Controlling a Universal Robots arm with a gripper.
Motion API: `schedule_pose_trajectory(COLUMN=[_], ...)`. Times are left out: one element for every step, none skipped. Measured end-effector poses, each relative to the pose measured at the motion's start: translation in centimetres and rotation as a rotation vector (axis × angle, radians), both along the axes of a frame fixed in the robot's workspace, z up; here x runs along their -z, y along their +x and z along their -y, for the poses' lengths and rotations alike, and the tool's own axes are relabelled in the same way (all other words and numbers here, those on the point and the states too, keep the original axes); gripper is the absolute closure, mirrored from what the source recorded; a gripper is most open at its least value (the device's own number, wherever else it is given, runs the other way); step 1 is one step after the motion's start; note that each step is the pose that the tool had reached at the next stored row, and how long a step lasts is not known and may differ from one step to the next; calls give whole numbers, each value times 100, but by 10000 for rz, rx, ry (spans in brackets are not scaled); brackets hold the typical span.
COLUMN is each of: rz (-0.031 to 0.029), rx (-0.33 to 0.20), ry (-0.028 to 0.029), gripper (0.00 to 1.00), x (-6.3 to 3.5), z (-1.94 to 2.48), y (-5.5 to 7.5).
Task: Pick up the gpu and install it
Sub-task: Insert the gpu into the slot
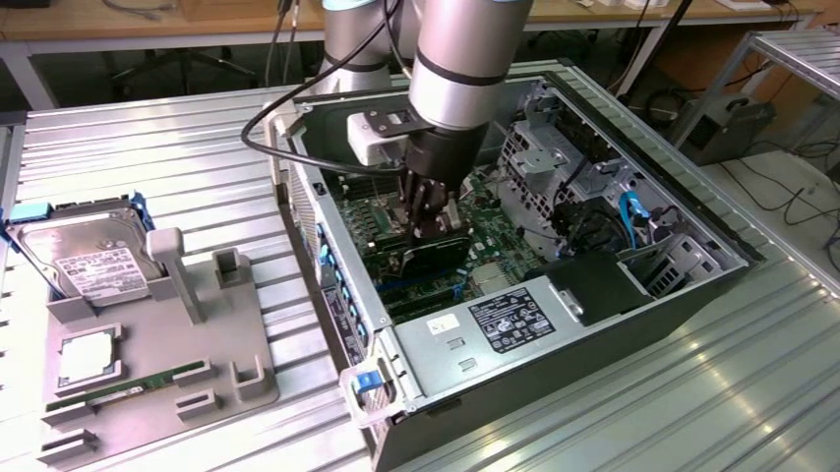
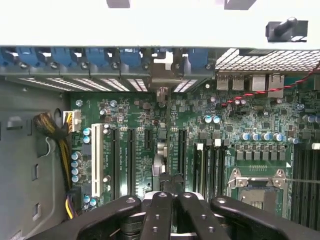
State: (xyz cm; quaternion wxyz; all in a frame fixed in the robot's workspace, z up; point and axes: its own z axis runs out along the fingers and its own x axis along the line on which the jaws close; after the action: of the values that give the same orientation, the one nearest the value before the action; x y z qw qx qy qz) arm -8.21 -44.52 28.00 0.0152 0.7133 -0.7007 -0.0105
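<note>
My gripper (image 1: 431,231) reaches down into the open computer case (image 1: 341,295), over the green motherboard (image 1: 493,246). It is shut on the gpu (image 1: 434,258), whose dark cooler shows just below the fingers. In the wrist view the gpu (image 2: 161,155) is seen edge-on, standing upright over the black expansion slots. Its silver bracket (image 2: 161,82) lies against the case's rear slot openings. The black fingers (image 2: 157,215) press in on the card from both sides, and my gripper (image 2: 170,196) hides the card's near end.
A grey fixture (image 1: 157,344) on the slatted table holds a silver hard drive (image 1: 86,261), a CPU (image 1: 86,359) and a RAM stick (image 1: 132,383). Inside the case are the power supply (image 1: 512,320), drive cage (image 1: 552,147), CPU socket (image 2: 255,182), white slot (image 2: 96,160) and yellow cables (image 2: 62,145).
</note>
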Motion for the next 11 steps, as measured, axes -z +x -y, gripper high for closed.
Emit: schedule_pose_trajectory(rz=[2, 2, 0, -1, -1, -1, 1, 1, 1, 0, 1], rx=[-18, -37, -50, -57, -66, -78, -88, -99, -109, -118, -126], ry=[0, -2, -13, -14, -16, -15, -13, -14, -15, -15, -14], gripper=[89, 89, 89, 89, 89, 89, 89, 89, 89, 89, 89], x=[25, 42, 44, 45, 46, 48, 51, 54, 56, 59, 66], z=[-3, -3, -3, -3, -3, -3, -3, -3, -3, -3, -3], y=[-10, -15, -16, -16, -16, -16, -16, -16, -16, -17, -19])
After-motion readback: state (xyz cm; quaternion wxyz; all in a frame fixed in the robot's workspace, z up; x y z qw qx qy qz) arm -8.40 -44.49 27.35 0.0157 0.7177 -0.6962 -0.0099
